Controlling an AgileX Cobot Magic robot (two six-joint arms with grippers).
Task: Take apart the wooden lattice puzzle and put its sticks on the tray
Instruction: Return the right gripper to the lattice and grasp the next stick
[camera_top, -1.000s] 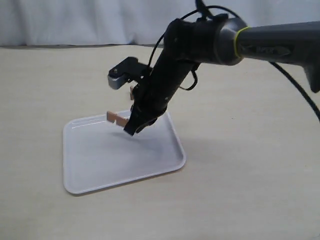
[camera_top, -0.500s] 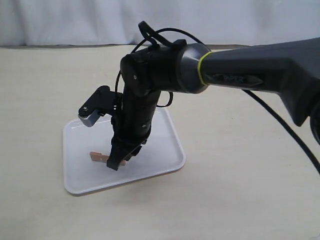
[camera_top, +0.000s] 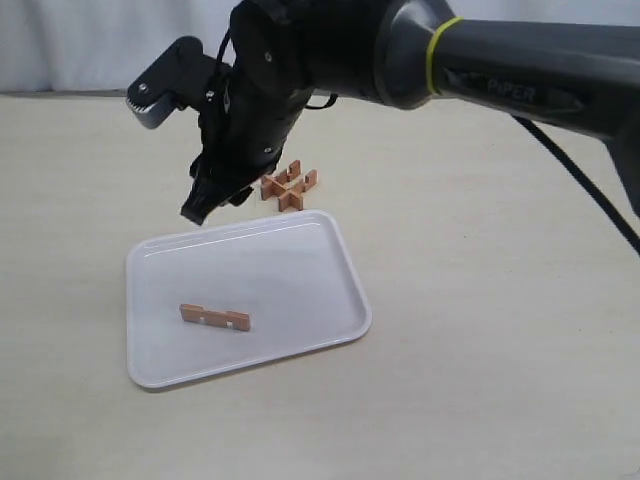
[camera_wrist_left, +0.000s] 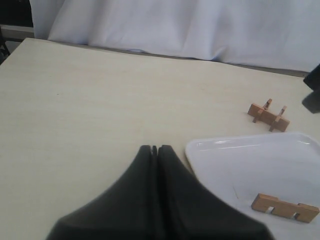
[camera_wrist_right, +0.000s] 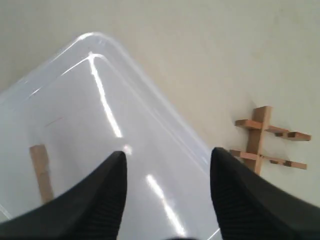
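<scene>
One pale table (camera_top: 500, 380) carries the white tray (camera_top: 290, 265). The right hand (camera_top: 212, 203) hangs over the tray's far rim with its fingers half open and nothing between them, while the left hand (camera_wrist_left: 155, 150), pressed fully closed and empty, sits near a tray corner. Just beyond the tray's far rim the wooden lattice puzzle (camera_top: 288, 186) rests on the table, and a single notched stick (camera_top: 214, 318) lies flat inside the tray.

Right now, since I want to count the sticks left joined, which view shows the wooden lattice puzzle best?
The right wrist view: the wooden lattice puzzle lies close and unobstructed, every crossing distinct. The exterior view shows it small, beyond the tray; the left wrist view shows it small and from a low angle.
</scene>
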